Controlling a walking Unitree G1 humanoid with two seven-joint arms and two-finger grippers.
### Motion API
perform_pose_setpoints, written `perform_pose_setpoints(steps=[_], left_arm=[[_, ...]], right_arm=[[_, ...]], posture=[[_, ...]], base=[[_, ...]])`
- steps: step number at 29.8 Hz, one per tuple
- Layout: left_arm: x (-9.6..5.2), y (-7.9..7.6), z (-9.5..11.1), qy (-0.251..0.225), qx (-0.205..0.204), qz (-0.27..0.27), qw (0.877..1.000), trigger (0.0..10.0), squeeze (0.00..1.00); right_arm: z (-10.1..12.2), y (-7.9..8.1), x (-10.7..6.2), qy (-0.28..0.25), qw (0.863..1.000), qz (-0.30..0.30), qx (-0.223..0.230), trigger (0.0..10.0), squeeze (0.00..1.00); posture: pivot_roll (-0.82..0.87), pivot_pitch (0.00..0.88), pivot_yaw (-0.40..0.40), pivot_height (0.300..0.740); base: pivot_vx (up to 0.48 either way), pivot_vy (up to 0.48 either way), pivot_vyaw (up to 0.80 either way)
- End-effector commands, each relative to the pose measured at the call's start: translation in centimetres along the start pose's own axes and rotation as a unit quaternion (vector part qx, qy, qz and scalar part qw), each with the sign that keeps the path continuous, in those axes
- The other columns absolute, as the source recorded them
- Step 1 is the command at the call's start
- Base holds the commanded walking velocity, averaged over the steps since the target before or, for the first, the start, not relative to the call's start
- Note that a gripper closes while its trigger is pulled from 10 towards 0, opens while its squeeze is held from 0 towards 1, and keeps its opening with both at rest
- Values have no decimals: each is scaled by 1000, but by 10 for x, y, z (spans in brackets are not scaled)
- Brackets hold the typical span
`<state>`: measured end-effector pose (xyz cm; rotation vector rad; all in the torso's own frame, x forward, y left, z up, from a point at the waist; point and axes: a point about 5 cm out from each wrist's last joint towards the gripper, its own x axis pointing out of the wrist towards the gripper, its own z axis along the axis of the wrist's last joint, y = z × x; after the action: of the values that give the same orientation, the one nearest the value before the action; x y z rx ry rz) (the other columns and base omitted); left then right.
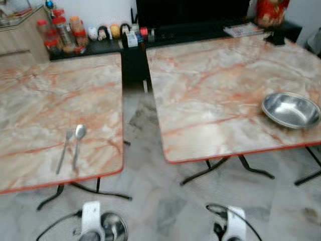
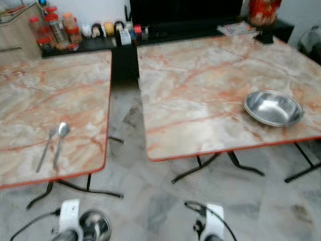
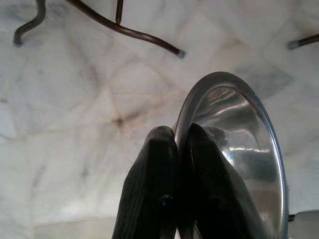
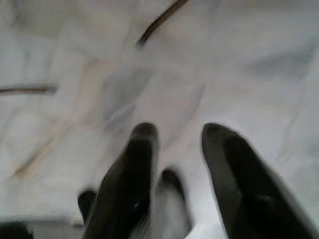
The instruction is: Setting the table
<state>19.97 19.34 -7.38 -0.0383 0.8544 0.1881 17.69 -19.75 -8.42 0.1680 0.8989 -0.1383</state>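
Observation:
Two marble-patterned tables stand side by side. On the left table (image 1: 40,100), near its front edge, lie a fork (image 1: 64,149) and a spoon (image 1: 78,143). A steel bowl (image 1: 291,109) rests on the right table (image 1: 210,85) close to the front right. My left gripper (image 3: 180,137) hangs low above the floor, shut on the rim of a second steel bowl (image 3: 244,149), which also shows at the bottom of the head view as a bowl (image 1: 113,227). My right gripper (image 4: 177,132) hangs open over the floor with nothing in it.
A gap of tiled floor (image 1: 138,115) runs between the tables, with black table legs (image 1: 220,168) underneath. A dark sideboard (image 1: 165,35) at the back carries jars, bottles and small items. A wooden cabinet (image 1: 17,37) stands at far left.

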Motion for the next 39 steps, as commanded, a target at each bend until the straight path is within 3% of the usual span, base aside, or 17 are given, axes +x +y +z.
perform_pose_setpoints(steps=[1,8,12,32,39], left_arm=[[0,12,-1,5,3,16,1000,10000,0],[0,8,0,5,6,11,1000,10000,0],[0,7,0,4,6,10,1000,10000,0],[0,3,0,4,6,-3,1000,10000,0],[0,3,-1,5,5,-2,1000,10000,0]], right_arm=[[0,11,1,-2,1000,12,6,10000,0],[-3,12,1,7,1000,15,-14,10000,0],[-4,11,1,6,1000,10,10,10000,0],[-3,11,1,6,1000,6,17,10000,0],[-4,12,1,9,1000,10,20,10000,0]], posture=[[-202,0,78,740],[-201,0,78,740],[-204,0,79,740],[-203,0,77,740],[-201,0,77,740]], base=[[0,-405,0],[141,-385,156],[254,-383,100],[178,-408,0],[0,-468,-579]])
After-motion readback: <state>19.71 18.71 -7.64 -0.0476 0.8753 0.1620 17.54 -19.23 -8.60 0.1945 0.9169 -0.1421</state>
